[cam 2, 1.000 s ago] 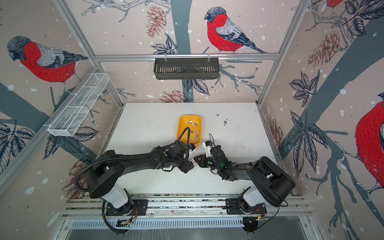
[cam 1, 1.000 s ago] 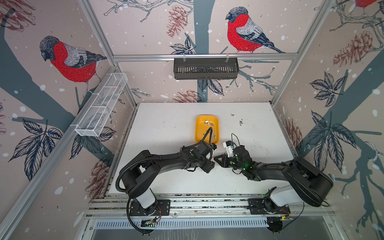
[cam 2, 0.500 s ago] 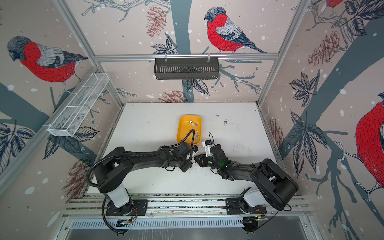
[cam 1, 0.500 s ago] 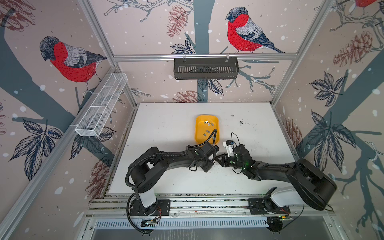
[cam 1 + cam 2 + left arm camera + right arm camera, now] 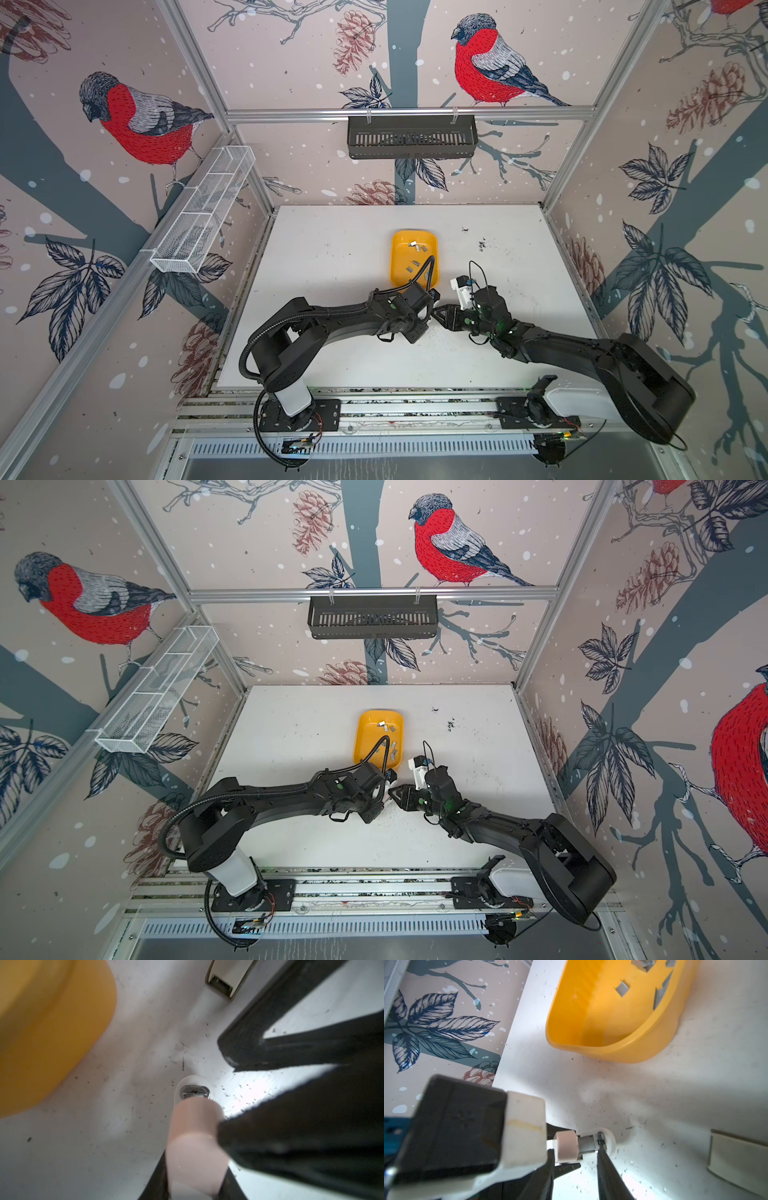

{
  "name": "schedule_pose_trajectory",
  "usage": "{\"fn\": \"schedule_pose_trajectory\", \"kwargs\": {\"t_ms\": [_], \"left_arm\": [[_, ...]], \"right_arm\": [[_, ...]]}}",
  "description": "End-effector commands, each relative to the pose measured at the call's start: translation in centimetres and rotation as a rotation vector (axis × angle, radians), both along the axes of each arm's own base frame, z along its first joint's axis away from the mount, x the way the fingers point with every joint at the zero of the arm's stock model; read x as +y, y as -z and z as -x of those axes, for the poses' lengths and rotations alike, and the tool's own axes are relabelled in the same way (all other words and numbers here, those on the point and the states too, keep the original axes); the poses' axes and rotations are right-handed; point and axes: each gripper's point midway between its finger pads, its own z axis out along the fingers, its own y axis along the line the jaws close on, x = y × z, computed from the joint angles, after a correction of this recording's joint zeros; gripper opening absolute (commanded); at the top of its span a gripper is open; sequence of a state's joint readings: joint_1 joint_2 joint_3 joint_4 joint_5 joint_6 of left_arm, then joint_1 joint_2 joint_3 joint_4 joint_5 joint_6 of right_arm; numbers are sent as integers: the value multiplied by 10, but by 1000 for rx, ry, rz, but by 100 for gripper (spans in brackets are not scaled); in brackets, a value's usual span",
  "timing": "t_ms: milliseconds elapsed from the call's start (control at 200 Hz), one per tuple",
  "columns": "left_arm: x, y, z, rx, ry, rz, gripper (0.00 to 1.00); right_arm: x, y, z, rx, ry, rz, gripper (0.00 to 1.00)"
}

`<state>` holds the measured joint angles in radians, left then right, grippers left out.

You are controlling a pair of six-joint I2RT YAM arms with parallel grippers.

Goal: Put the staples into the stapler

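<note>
Left wrist view, stapler (image 5: 195, 1136): showing a pale pink body, a white rounded nose and a bright metal slot, pointing away toward the table (image 5: 93, 1136).
Left wrist view, left claw (image 5: 195, 1164): sitting nearly closed, pinching the pink body between its two fingers.
Left wrist view, right claw (image 5: 223, 1091): standing partly open just beside the nose, gripping nothing as far as visible.
Left wrist view, yellow tray (image 5: 52, 1032): lying near, blurred, with no contents showing here.
Right wrist view, metal channel (image 5: 586, 1145): showing grey between the pink part and the white nose; cannot tell whether carrying a strip.
Right wrist view, right claw (image 5: 575, 1153): reaching one fingertip to the channel by the nose; cannot tell whether pressing.
Right wrist view, staples (image 5: 623, 988): lying loose in the tray as short grey strips, some flat, some on edge, well apart from the stapler.
Right wrist view, cream piece (image 5: 737, 1157): lying flat on the table near the stapler; cannot tell what it is.
Both top views, claws: meeting tip to tip just in front of the tray's (image 5: 401, 257) near end, hiding the stapler almost wholly.
Both top views, staples (image 5: 415, 245): lying scattered in the tray.
Progress: judging the stapler to be in hand and being readied, with no strip in either claw; fetching a strip, seating it and shutting the stapler all waiting to be done.
</note>
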<state>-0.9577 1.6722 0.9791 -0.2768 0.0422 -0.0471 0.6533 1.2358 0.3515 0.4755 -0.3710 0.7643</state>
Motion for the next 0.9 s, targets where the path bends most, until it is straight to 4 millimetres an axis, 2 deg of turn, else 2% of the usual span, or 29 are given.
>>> {"fn": "schedule_pose_trajectory", "kwargs": {"t_ms": [0, 210, 295, 460, 610, 796, 896], "left_arm": [[-10, -26, 5, 6, 54, 43, 17], [-26, -69, 4, 30, 142, 126, 16], [-29, -81, -4, 31, 180, 152, 16], [-33, -95, -20, -37, 256, 130, 16], [-38, -99, -23, -48, 304, 152, 16], [-36, -98, -20, -75, 316, 172, 16], [-39, -106, -14, -57, 318, 210, 15]], "right_arm": [[-6, -11, 4, 21, 0, -43, 40], [-18, -59, 11, -17, 0, -125, 54], [-27, -70, 10, -20, 39, -125, 58], [-51, -73, 5, 4, 149, -128, 68], [-65, -77, 7, 0, 194, -148, 78], [-64, -90, 15, 4, 153, -212, 90], [-59, -94, 16, 4, 124, -239, 90]]}}
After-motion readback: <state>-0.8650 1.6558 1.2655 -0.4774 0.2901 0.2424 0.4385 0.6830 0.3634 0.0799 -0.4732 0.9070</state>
